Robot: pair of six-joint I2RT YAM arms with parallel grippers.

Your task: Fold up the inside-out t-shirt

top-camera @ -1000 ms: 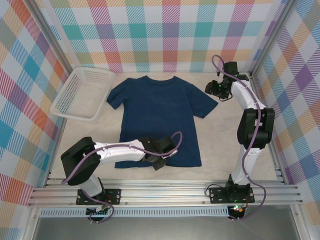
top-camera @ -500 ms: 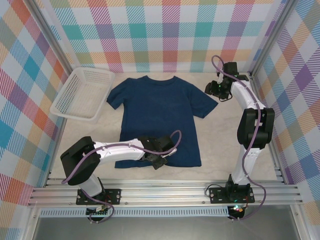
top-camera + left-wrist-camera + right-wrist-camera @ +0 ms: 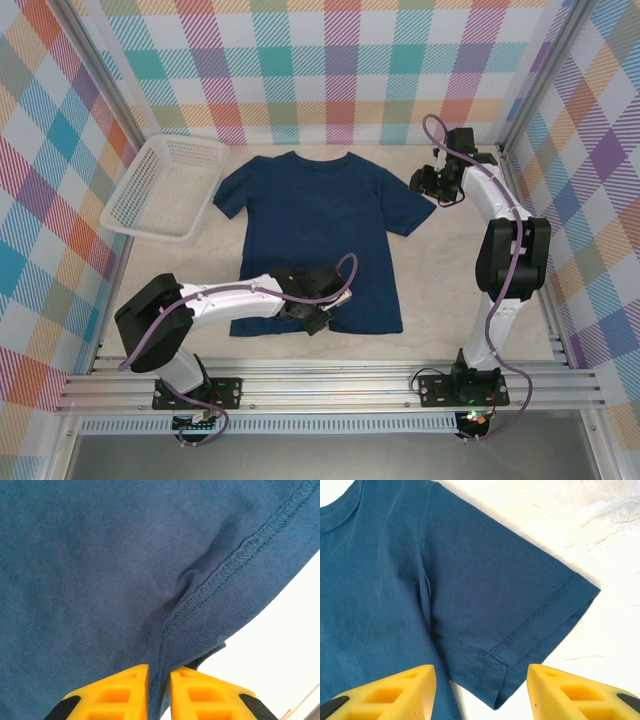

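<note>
The navy shirt (image 3: 315, 235) lies flat in mid-table, collar far, with seams showing along hem and sleeves. The left gripper (image 3: 159, 692) pinches its near hem, puckering the cloth. The right gripper (image 3: 480, 685) hangs open over the right sleeve. The table (image 3: 450, 290) is pale, with a white basket (image 3: 165, 185) far left and checked walls (image 3: 330, 60).

Bright, even light; soft shadows; every view sharp.

The inside-out t-shirt (image 3: 315, 235) is showing dark navy blue, and the basket (image 3: 165, 185) is showing white. The walls (image 3: 300, 60) are carrying pastel checks, while the fingers (image 3: 385, 692) of the right gripper (image 3: 480, 672) are showing yellow.
</note>
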